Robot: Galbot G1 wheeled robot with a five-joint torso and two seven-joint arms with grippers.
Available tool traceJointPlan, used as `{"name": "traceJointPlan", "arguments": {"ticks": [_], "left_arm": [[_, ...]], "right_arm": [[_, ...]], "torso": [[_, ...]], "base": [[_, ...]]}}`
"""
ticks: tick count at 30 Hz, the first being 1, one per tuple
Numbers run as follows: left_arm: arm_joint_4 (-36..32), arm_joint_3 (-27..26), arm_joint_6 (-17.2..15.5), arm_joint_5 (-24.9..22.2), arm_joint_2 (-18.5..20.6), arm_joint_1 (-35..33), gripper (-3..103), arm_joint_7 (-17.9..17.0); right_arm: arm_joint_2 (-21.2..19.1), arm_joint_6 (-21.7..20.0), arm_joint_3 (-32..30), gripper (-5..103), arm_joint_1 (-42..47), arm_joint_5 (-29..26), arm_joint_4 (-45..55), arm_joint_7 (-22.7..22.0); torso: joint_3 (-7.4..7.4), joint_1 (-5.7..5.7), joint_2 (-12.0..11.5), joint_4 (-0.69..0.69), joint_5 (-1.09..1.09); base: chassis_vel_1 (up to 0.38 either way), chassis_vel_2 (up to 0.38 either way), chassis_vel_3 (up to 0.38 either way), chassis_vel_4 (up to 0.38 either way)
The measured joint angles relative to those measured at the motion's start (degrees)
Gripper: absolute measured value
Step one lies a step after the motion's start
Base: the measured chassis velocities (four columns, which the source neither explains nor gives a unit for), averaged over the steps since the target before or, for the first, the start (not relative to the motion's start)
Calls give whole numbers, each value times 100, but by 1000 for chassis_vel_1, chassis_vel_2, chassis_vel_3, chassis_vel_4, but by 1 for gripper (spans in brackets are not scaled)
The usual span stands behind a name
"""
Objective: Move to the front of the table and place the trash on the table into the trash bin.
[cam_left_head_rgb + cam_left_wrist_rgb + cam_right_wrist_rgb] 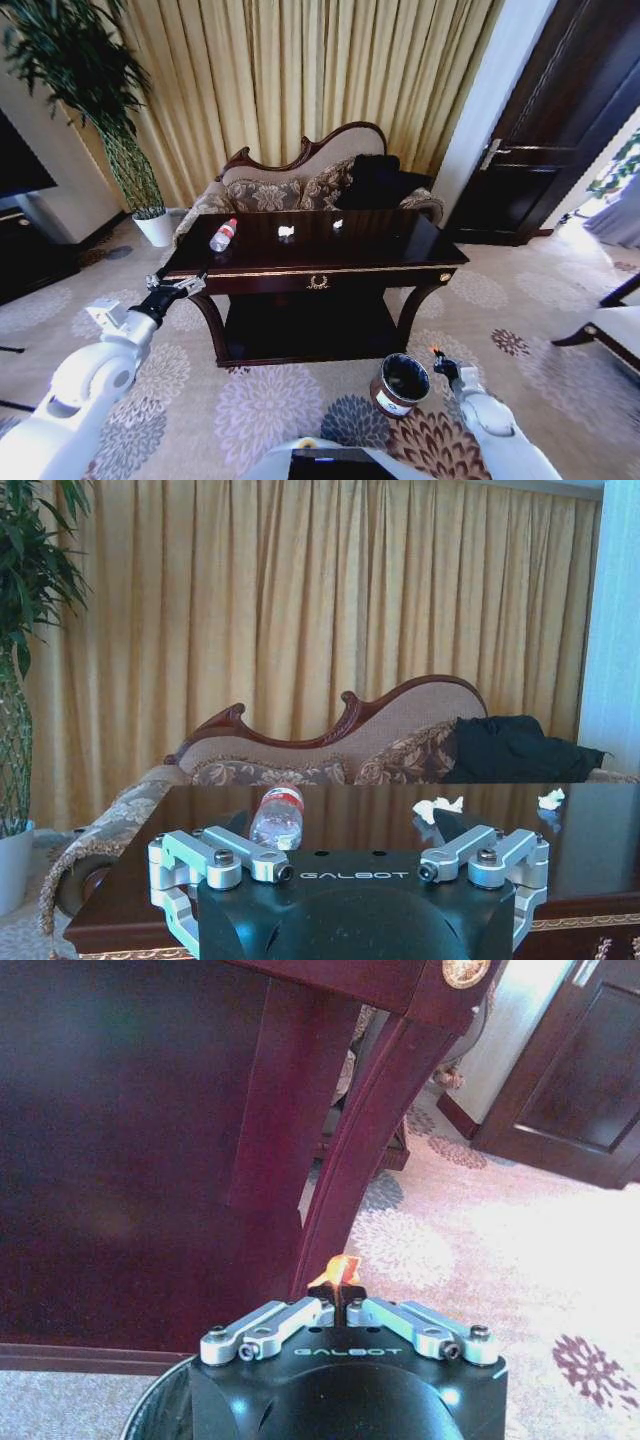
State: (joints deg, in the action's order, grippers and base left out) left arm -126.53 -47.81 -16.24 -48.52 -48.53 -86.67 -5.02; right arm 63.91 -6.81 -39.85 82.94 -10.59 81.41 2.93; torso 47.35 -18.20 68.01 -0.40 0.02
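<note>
I face the table (400, 262), where the bottle (222, 235) lies on its side near the left end and two paper scraps (286, 232) sit nearer the middle. My left gripper (178, 284) hovers at the table's front left corner, fingers spread wide and empty. My right gripper (438, 360) hangs low just beside the bin (399, 385) on the carpet (270, 410), fingers closed together, holding a small orange scrap.

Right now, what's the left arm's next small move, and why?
Probably ease the left end effector forward over the table toward the bottle. Its fingers are spread, it hangs at the table's front left corner, and the bottle lies on its side just beyond.
</note>
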Motion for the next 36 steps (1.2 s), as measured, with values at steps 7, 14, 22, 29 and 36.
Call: {"name": "traceJointPlan", "arguments": {"ticks": [7,14,22,29,36], "left_arm": [[-93,-2,-8,5,-35,-86,100,7],[-124,-49,-8,9,-37,-126,100,8],[-171,-77,-8,15,-37,-161,100,-8],[-213,-78,-5,13,-36,-135,100,-23],[-198,-133,2,3,-65,-136,100,0]], "right_arm": [[49,366,-19,22,-14,245,-64,28],[84,584,-30,44,-15,333,-97,4],[-56,604,-141,76,4,-799,1272,-387],[-310,-97,-148,96,-2,-1756,3052,-837],[-511,-659,85,100,42,-2161,4513,-980]], "torso": [[0,0,0,0,0],[0,0,0,0,0],[0,0,0,0,-1],[0,0,0,1,-3],[0,0,0,1,-1]], "base": [[0,0,0,0],[0,0,0,0],[0,0,0,0],[0,0,0,0],[0,0,0,0]]}}
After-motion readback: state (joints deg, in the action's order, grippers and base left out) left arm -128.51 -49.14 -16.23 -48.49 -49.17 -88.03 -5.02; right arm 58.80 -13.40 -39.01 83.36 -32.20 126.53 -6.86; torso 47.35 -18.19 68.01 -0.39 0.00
